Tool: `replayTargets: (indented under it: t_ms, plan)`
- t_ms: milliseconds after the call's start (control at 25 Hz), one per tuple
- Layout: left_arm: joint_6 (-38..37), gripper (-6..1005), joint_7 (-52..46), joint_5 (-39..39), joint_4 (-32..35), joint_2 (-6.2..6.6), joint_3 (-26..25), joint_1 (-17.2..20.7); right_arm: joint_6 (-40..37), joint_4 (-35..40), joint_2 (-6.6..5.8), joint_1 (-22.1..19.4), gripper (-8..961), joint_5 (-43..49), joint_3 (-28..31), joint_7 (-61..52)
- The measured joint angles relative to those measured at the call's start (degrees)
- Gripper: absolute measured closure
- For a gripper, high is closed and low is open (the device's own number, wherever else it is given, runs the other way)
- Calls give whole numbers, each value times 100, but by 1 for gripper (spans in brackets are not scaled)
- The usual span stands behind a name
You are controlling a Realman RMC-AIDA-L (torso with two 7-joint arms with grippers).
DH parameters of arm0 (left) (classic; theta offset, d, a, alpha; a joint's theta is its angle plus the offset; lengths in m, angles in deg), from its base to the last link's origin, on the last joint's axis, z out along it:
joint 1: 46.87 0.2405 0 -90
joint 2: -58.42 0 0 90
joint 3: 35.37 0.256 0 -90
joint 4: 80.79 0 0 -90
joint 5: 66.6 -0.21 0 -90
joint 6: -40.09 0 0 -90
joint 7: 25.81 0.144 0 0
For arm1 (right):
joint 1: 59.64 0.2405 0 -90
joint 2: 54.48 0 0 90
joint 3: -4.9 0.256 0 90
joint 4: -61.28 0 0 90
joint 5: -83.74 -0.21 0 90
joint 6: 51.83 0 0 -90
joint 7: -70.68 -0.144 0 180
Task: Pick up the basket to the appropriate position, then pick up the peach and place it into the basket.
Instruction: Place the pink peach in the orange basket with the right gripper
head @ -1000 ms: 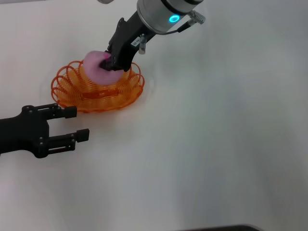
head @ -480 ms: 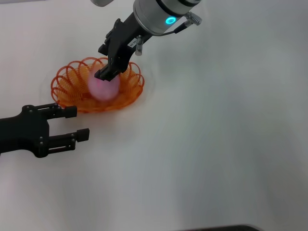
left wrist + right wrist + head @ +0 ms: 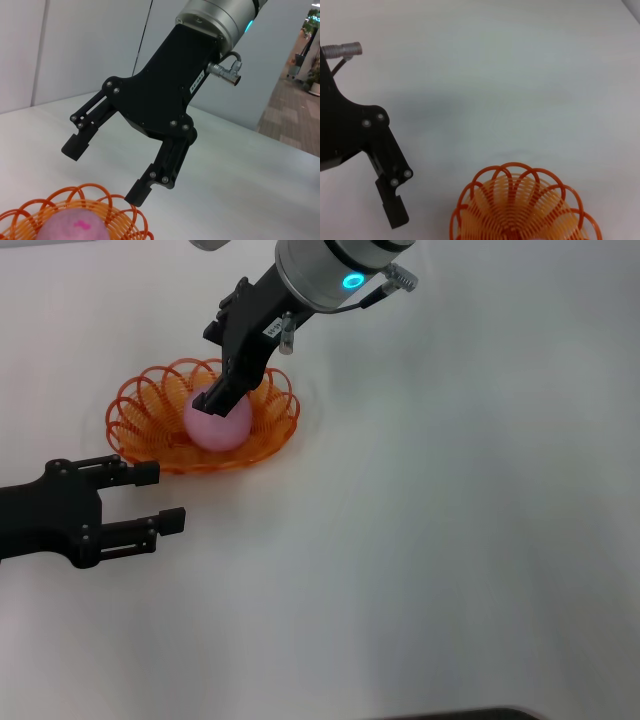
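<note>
The peach sits inside the basket, and your right claw hangs just above it with its jaws spread and nothing between them — released, as the left wrist view shows plainly. Judged from this, the placing step is all but done; what the next move calls for is a straight lift up and away, keeping the fingertips off the scalloped rim on the far side, where one tip stands just past the loops. The left claw waits open and empty on the near side of the basket, near it but not touching. You have ample room — the white surface lies bare to the right and toward the front, with no edge close to the basket in the head view.
</note>
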Motion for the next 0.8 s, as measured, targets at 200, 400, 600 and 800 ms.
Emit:
replayTargets:
  t_ms: [200, 400, 600, 800]
  plan:
    - [0, 292, -4, 1, 0, 0, 0, -9, -27, 6, -11, -30, 36, -113, 0, 24]
    - [0, 291, -5, 7, 0, 0, 0, -9, -55, 90, -34, -145, 35, -223, 4, 57]
    - [8, 293, -5, 14, 0, 0, 0, -10, -277, 746, -48, -598, 35, -233, 69, 22]
    - [20, 291, -5, 30, 0, 4, -9, -10, -715, 1593, -80, -1216, 36, -235, 217, -82]
